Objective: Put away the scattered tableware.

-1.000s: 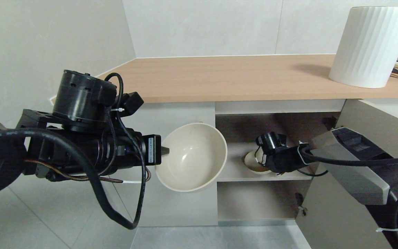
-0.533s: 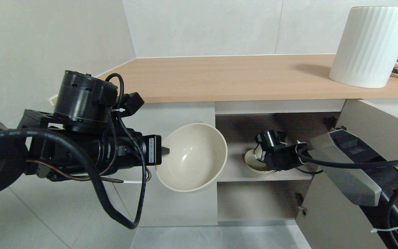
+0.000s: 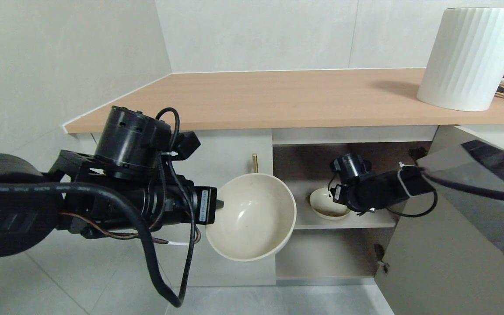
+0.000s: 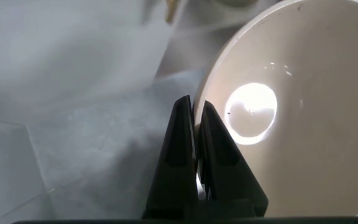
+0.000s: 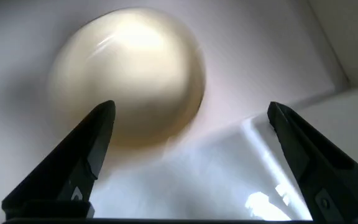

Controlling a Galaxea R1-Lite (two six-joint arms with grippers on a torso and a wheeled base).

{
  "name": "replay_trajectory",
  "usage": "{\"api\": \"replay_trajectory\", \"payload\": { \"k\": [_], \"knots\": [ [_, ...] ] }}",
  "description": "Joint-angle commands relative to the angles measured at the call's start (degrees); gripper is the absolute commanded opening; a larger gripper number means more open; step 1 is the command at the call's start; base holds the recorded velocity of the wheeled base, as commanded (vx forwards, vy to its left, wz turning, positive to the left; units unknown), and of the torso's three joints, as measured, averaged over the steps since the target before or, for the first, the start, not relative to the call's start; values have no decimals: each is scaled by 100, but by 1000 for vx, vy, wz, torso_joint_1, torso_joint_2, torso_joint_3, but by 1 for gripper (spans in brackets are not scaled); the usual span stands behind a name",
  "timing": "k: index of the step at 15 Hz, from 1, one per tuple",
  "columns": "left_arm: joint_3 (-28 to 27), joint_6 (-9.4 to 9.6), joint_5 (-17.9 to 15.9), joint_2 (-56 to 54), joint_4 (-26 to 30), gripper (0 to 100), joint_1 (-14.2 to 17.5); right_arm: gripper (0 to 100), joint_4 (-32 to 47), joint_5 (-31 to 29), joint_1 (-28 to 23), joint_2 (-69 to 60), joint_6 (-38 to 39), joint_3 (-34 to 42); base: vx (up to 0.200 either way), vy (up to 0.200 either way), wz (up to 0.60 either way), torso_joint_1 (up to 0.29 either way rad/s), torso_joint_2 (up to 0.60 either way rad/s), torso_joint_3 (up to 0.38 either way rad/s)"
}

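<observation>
L gripper on bowl rim, open cabinet ahead

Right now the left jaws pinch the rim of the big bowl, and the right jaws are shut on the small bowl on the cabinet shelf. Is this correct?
Not quite. The right jaws are open, not shut: the right wrist view shows them spread wide, the small bowl resting on the cabinet shelf ahead. The left jaws do pinch the rim of the big bowl.
</observation>
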Motion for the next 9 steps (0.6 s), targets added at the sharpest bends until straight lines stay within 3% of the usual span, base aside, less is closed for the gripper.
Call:
{"api": "replay_trajectory", "payload": {
  "k": [1,3,5,9],
  "knots": [
    [57,159,84,293,2,0,-251,100,29,957,389,-2364,-144,1582,0,0,0,0,0,0],
    [57,352,488,645,-7,0,-471,100,29,1722,416,-3428,-540,2109,0,0,0,0,0,0],
    [48,396,787,935,-16,0,-629,100,152,2275,618,-4254,-892,2505,0,0,0,0,0,0],
    [57,352,822,1207,-77,0,-981,100,1083,2477,1655,-4588,-1138,2672,0,0,0,0,0,0]
  ]
}}
